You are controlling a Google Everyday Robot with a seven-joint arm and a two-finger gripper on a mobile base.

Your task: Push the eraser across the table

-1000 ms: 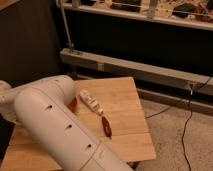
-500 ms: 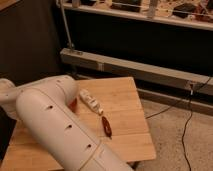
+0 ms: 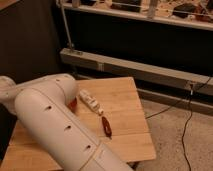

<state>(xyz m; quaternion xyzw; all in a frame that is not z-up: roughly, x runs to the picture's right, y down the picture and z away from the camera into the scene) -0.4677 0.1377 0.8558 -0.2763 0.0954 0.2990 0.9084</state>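
Observation:
The light-wood table (image 3: 125,97) stands in the middle of the camera view. My big white arm (image 3: 55,125) reaches from the lower edge up to the left and covers the table's left half. The eraser does not show; it is hidden or out of view. My gripper is out of view too, somewhere past the arm, and it is shut.
A small white bottle-like object (image 3: 90,101) and a slim dark-red object (image 3: 106,125) lie near the table's middle. A bit of something red (image 3: 73,103) peeks out beside the arm. A dark shelf unit with a metal rail (image 3: 130,67) stands behind. A cable (image 3: 187,115) runs over the speckled floor on the right.

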